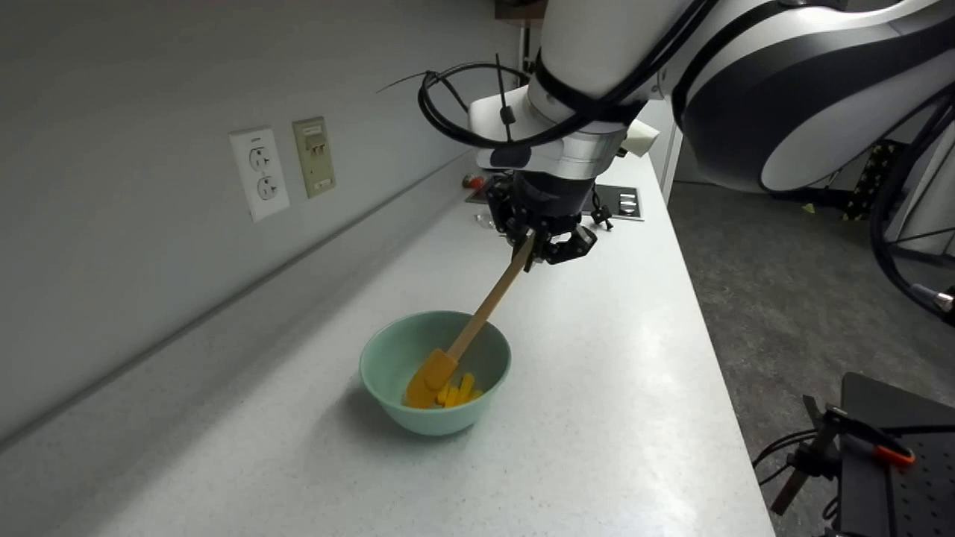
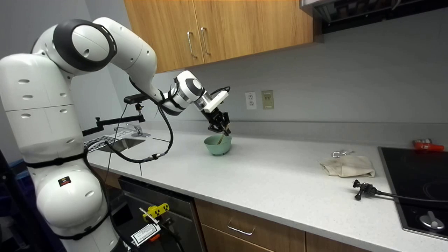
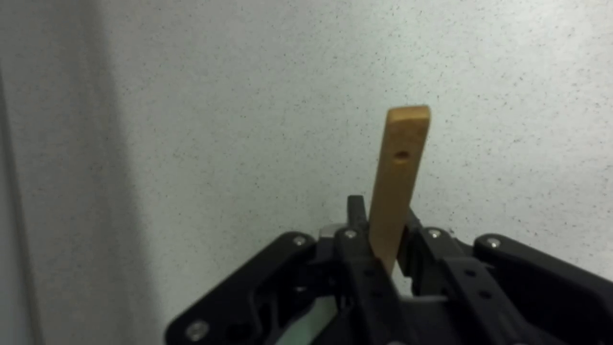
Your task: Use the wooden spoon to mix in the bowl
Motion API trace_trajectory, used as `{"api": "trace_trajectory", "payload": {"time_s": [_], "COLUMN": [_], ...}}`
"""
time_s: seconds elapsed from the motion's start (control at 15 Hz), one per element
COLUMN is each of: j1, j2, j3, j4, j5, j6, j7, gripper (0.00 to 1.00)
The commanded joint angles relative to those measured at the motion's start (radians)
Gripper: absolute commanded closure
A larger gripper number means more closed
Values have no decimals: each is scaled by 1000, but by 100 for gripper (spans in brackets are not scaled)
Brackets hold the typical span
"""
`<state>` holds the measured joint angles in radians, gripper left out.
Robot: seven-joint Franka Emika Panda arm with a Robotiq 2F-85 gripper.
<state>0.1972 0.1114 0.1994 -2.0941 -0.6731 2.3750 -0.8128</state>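
Observation:
The wooden spoon (image 1: pixel 490 300) has a tan handle and a flat orange-yellow head. It leans into the pale mint-green bowl (image 1: pixel 436 424), with its head down inside among several yellow pieces (image 1: pixel 464 389). My gripper (image 1: pixel 528 252) is shut on the upper handle, above and beyond the bowl's rim. In an exterior view the gripper (image 2: pixel 225 131), spoon (image 2: pixel 221 139) and bowl (image 2: pixel 218 148) show small near the back wall. In the wrist view the handle end (image 3: pixel 401 167) stands up between the fingertips (image 3: pixel 384 218). Part of the bowl (image 3: pixel 309 322) shows behind the fingers; its inside is hidden there.
The bowl stands on a white counter (image 2: pixel 266 185) near the wall with an outlet (image 1: pixel 260 173) and switch plate (image 1: pixel 315 156). A cloth (image 2: pixel 348 166), a black clamp (image 2: pixel 365 189) and a cooktop (image 2: pixel 416 171) lie along the counter. Wooden cabinets (image 2: pixel 238 31) hang above; a sink (image 2: pixel 122 144) is by the arm.

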Motion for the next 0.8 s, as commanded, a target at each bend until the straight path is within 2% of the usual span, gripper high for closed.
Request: {"api": "trace_trajectory", "payload": {"time_s": [0.0,0.27,0.6,0.73], "j1": [15,11,8,3], "j2": [19,29,36,36], "j3": [13,7,-18,-23], "j4": [40,44,13,1], "j5": [5,-10,-162,-216], "j6": [-22,10,100,119], "j7": [21,85,224,241], "gripper": [96,96,96,96]}}
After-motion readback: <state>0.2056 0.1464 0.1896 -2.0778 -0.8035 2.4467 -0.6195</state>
